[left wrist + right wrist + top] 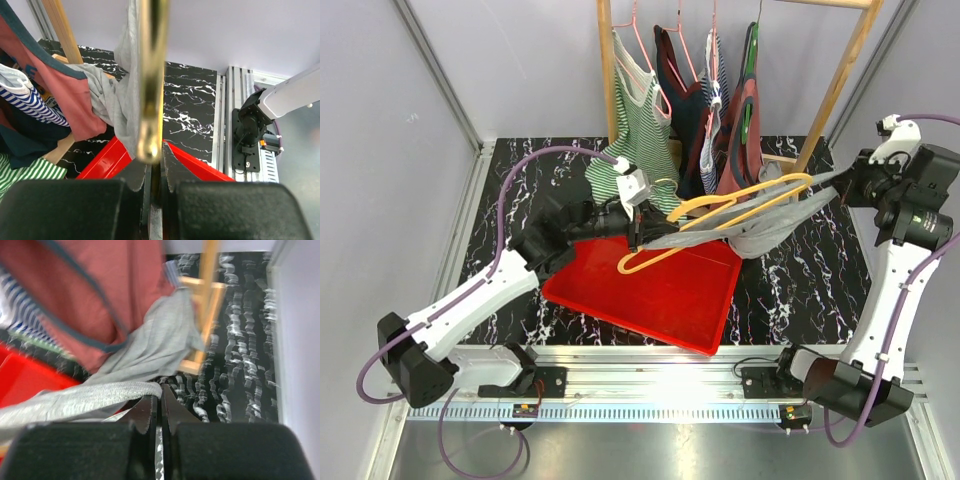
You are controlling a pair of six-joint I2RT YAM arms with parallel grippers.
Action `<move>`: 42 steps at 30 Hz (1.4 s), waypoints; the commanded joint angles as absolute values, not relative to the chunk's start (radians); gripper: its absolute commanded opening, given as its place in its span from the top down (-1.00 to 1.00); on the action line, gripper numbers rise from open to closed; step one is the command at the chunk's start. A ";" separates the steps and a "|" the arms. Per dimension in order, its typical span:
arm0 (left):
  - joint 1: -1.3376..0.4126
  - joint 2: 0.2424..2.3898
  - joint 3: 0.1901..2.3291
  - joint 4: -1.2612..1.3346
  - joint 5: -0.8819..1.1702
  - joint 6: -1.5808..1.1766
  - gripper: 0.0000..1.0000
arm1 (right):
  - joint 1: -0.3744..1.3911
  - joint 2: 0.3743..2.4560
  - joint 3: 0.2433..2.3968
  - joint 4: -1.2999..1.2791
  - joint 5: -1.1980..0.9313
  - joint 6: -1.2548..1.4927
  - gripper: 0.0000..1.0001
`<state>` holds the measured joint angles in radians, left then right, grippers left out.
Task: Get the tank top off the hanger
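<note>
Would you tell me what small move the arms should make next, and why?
Probably draw the right gripper rightward, away from the left gripper: it pinches the grey tank top, which is not yet off the yellow hanger the left one clamps.

The left arm [480, 290] and right arm [890, 290] were white along their long links and black at the joints [550, 240] and bases [415, 365]. Purple cables [560, 150] ran along both. A white camera mount [895, 140] sat at each wrist. The left pincer [156, 172] and right pincer [160, 407] had blocky black fingers [132, 177] with straight inner edges.
</note>
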<state>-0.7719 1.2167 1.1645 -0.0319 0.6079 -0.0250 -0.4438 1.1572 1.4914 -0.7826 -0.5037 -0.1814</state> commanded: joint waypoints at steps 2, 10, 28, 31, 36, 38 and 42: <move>-0.749 1.183 1.138 0.130 0.630 -0.119 1.00 | -0.488 1.131 1.418 -0.736 -0.796 -0.297 1.00; -0.750 1.365 1.181 0.586 0.597 -0.423 1.00 | -0.486 1.060 1.240 -0.795 -1.126 -0.411 0.94; -0.776 1.563 1.236 0.966 0.425 -0.672 1.00 | -0.471 1.029 1.250 -1.396 -1.397 -1.279 -0.99; -0.785 1.589 1.264 0.989 0.425 -0.703 1.00 | -0.378 1.025 1.232 -1.338 -1.402 -1.303 -0.99; -0.798 1.605 1.290 0.991 0.425 -0.730 1.00 | -0.201 1.012 1.164 -0.892 -1.241 -0.899 -0.97; -0.802 1.603 1.289 0.992 0.417 -0.732 1.00 | -0.140 1.043 1.163 -0.804 -1.191 -0.823 -0.93; -0.802 1.600 1.287 0.993 0.402 -0.735 1.00 | -0.063 1.055 1.146 -0.716 -1.083 -0.756 -0.75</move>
